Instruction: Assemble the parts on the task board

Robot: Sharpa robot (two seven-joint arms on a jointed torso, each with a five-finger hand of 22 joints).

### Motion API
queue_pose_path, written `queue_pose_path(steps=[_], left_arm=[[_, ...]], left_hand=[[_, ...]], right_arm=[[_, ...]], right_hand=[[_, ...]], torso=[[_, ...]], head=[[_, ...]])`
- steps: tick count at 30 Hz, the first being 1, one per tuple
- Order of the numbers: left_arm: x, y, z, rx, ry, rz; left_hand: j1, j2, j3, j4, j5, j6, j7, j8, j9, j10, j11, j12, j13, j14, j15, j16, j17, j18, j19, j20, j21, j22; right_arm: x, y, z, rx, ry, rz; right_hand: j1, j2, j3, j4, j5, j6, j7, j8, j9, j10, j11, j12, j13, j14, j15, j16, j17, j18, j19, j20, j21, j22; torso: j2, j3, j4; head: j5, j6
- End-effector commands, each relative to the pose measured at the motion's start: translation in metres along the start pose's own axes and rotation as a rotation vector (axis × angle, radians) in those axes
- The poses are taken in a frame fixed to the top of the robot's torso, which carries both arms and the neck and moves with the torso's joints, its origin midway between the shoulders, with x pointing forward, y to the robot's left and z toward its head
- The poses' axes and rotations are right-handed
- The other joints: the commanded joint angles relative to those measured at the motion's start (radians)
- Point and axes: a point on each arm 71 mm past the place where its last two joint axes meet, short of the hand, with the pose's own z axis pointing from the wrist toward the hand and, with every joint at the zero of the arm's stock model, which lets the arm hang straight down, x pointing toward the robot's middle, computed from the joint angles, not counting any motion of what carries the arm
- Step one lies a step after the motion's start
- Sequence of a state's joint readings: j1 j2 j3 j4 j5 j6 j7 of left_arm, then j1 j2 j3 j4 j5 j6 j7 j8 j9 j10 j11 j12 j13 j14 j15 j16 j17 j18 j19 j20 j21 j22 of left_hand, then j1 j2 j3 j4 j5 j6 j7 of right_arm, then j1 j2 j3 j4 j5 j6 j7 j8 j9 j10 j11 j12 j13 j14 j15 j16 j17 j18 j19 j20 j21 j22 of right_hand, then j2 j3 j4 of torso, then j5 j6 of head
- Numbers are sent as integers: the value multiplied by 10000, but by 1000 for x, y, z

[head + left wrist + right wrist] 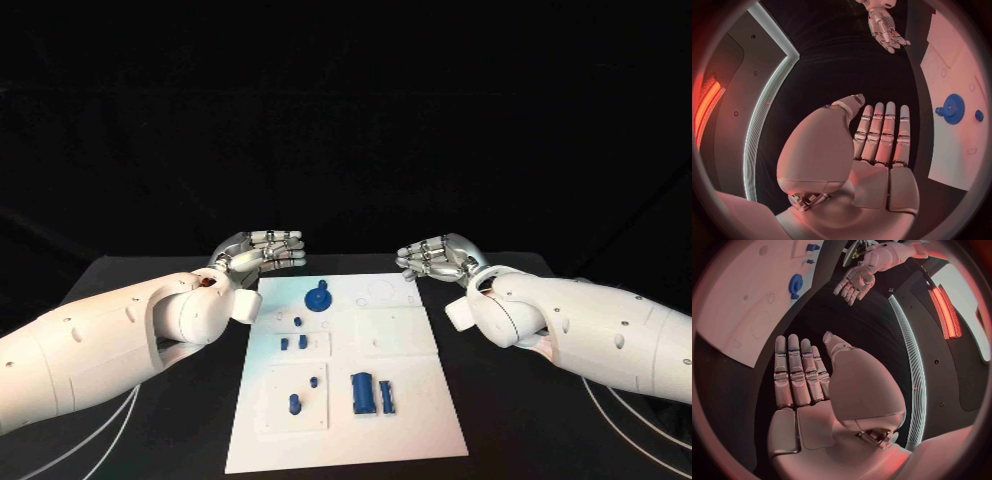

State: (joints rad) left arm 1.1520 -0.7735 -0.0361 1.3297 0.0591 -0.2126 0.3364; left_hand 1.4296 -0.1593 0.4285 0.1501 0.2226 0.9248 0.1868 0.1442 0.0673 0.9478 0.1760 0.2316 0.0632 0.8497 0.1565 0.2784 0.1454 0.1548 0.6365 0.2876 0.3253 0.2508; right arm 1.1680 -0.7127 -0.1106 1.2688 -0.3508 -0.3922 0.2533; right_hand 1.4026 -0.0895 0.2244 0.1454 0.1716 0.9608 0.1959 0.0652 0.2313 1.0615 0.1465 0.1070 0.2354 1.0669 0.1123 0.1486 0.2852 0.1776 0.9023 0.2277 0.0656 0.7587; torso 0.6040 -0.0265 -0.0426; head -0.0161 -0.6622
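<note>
Holding both hands empty, fingers straight, I hover my left hand (pixel 264 250) and right hand (pixel 436 258) beyond the white board's (pixel 404 400) far corners. Nothing's grasped; the blue gear (pixel 317 298) lies near the far edge. Next, I raise both hands and turn the palms up.

I see bare table between left hand (pixel 264 250) and right hand (pixel 436 258), just beyond the task board (pixel 392 400).
</note>
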Motion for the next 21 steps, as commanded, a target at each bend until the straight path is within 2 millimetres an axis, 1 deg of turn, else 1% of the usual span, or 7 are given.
queue_pose_path(steps=[1,6,7,8,18,19,21], left_arm=[[-5,0,4,789,-811,-410],[-7,5,8,911,-1225,-300],[-2,7,7,353,-607,-205],[-2,7,7,355,-616,-199],[12,13,-3,562,-1252,234],[14,13,-5,602,-1359,311],[21,15,-10,725,-1669,538]], left_hand=[[-64,93,-169,-43,-7,-117,-106,-205,-25,-132,209,-437,-15,-351,217,-719,-346,-236,-231,48,-681,-468],[-24,363,-701,-193,10,-56,-216,-752,-24,-88,298,-1371,-10,-74,316,-1767,-819,-315,156,44,-1733,-1326],[-4305,682,-1740,-576,-668,-2846,-709,-1442,-673,-2915,-356,-1598,-632,-2649,-239,-2012,-1454,-574,-1833,-829,-2131,-1632],[-4441,744,-1802,-608,-673,-2909,-741,-1442,-673,-2998,-346,-2316,-632,-2705,-264,-2056,-1454,-574,-1870,-863,-2183,-1675],[-7699,1593,-2627,-1501,-1192,-5004,-1106,-1442,-673,-5140,-806,-2316,-632,-4609,-693,-2784,-1454,-784,-3348,-1527,-2550,-2508],[-7956,1593,-2693,-1501,-1231,-5168,-1137,-1442,-673,-5309,-843,-2316,-632,-4759,-727,-2784,-1454,-1548,-3471,-1578,-3253,-2508],[-8526,1593,-2829,-1501,-1321,-5535,-1868,-1442,-673,-5684,-927,-2316,-632,-5097,-803,-2784,-1454,-1548,-3731,-1696,-3253,-2508]], right_arm=[[-1,2,9,-623,352,1461],[-6,1,15,-750,216,1651],[-6,-2,14,-273,-107,839],[-6,-2,14,-279,-119,853],[10,4,-4,-600,-977,1755],[13,5,-7,-637,-1127,1898],[20,8,-16,-710,-1558,2285]], right_hand=[[-221,97,-113,-194,-44,-71,32,-19,-264,-62,64,-147,-464,-24,105,-408,-417,65,-148,101,-39,-590],[-456,356,-379,-477,-49,-16,52,-18,-670,16,100,-279,-1100,206,163,-803,-1067,73,-292,183,-40,-1572],[-4468,895,-933,-738,-515,-2890,-579,-652,-1139,-3200,-390,-1070,-1439,-3116,-221,-1486,-1562,-533,-2875,-564,-656,-3317],[-4655,895,-976,-1454,-544,-2992,-590,-652,-1191,-3286,-386,-1070,-1501,-3169,-243,-1486,-1636,-533,-2993,-579,-656,-3467],[-7744,895,-1404,-1454,-937,-5165,-1030,-652,-1571,-5691,-740,-1070,-2354,-5628,-1123,-1486,-2051,-808,-4978,-1134,-656,-4842],[-8004,895,-1435,-1454,-972,-5349,-1068,-652,-1598,-5893,-1465,-1070,-2354,-5838,-1123,-1486,-2085,-808,-5147,-1181,-656,-4956],[-8533,895,-1490,-1454,-1716,-5725,-1147,-652,-2313,-6308,-1465,-1070,-2354,-6263,-1123,-1486,-2151,-918,-5488,-1278,-656,-5188]], torso=[[-172,-15,91],[-212,35,174],[-161,1,112],[-171,7,119],[-590,259,420],[-598,264,425],[-598,265,426]], head=[[18,179],[42,391],[19,280],[22,288],[158,615],[161,622],[161,622]])
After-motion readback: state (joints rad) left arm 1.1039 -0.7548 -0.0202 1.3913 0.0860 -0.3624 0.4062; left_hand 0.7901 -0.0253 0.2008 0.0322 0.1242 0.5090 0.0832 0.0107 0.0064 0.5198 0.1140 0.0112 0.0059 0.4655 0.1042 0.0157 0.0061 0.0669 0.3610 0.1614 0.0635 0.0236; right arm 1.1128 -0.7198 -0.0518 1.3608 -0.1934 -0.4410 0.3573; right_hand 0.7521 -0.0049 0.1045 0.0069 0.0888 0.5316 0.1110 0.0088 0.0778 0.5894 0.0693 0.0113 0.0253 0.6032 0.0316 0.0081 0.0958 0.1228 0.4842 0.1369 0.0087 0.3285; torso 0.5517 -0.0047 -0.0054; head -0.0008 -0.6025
